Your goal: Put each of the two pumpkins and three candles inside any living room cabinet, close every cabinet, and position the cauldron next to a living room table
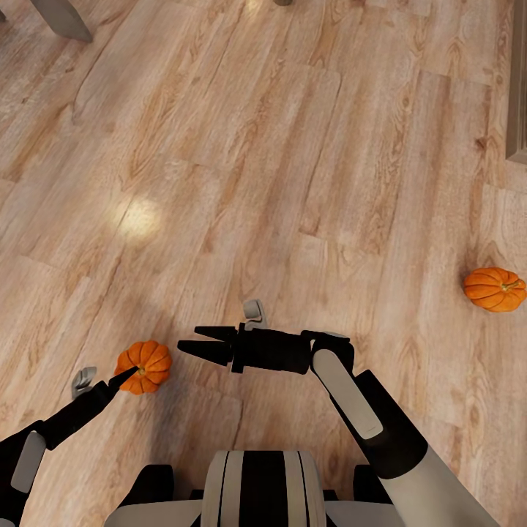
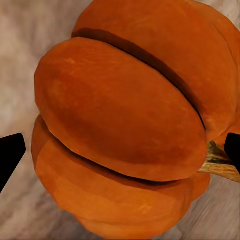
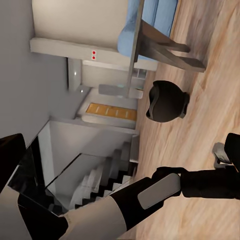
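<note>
One orange ribbed pumpkin [image 1: 144,366] lies on the wooden floor at the lower left. My left gripper [image 1: 126,376] reaches it from the left. In the left wrist view this pumpkin [image 2: 120,130] is very close, and the left gripper [image 2: 120,150] stands open with a dark fingertip on either side of it. The second pumpkin [image 1: 495,288] lies on the floor at the far right. My right gripper [image 1: 201,342] hangs open over bare floor, pointing left, just right of the first pumpkin. A black cauldron [image 3: 167,101] stands on the floor near the table's slanted legs [image 3: 167,47]. Candles and cabinet are out of view.
A grey table leg [image 1: 64,17] shows at the top left of the head view, and a pale furniture edge [image 1: 517,88] at the right. The right wrist view takes in a blue sofa [image 3: 155,15], a staircase [image 3: 95,185] and my left arm [image 3: 155,192].
</note>
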{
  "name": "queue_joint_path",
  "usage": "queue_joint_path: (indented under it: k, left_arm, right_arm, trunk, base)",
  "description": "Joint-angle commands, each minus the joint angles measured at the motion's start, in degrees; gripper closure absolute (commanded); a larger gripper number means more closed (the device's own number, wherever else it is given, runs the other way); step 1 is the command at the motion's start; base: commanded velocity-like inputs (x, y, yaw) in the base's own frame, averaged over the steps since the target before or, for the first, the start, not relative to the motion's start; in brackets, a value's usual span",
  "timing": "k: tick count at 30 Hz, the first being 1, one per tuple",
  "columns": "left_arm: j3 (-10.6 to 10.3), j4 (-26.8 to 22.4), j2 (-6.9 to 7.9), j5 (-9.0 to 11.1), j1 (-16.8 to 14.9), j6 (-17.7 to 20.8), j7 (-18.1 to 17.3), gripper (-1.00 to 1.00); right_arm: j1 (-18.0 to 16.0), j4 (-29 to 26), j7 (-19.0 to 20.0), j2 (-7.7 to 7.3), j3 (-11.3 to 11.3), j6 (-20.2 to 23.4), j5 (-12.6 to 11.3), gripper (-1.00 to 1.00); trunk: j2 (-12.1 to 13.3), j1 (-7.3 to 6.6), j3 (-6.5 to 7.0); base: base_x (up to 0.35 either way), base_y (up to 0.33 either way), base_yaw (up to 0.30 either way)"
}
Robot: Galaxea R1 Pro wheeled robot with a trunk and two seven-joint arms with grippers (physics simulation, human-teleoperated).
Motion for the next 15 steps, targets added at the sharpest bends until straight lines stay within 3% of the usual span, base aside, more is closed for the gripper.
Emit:
queue_joint_path:
  k: [1,2,3,15]
  left_arm:
    - [0.1,0.0,0.0,0.3,0.0,0.4,-0.1,-1.0]
    - [0.1,0.0,0.0,0.3,0.0,0.4,-0.1,-1.0]
    - [0.1,0.0,0.0,0.3,0.0,0.4,-0.1,1.0]
    - [0.1,0.0,0.0,0.4,0.0,-0.7,-0.1,1.0]
  right_arm:
    - [0.0,0.0,0.0,0.02,0.0,0.4,-0.3,-1.0]
    - [0.0,0.0,0.0,0.02,0.0,0.4,-0.3,-1.0]
    - [0.0,0.0,0.0,0.02,0.0,0.4,-0.3,-1.0]
    - [0.0,0.0,0.0,0.02,0.0,0.4,-0.3,-1.0]
  trunk:
    - [0.0,-0.01,-0.02]
    - [0.0,-0.01,-0.02]
    - [0.0,-0.01,-0.02]
    - [0.0,-0.01,-0.02]
  base:
    - [0.0,0.0,0.0]
    - [0.0,0.0,0.0]
    - [0.0,0.0,0.0]
    - [0.0,0.0,0.0]
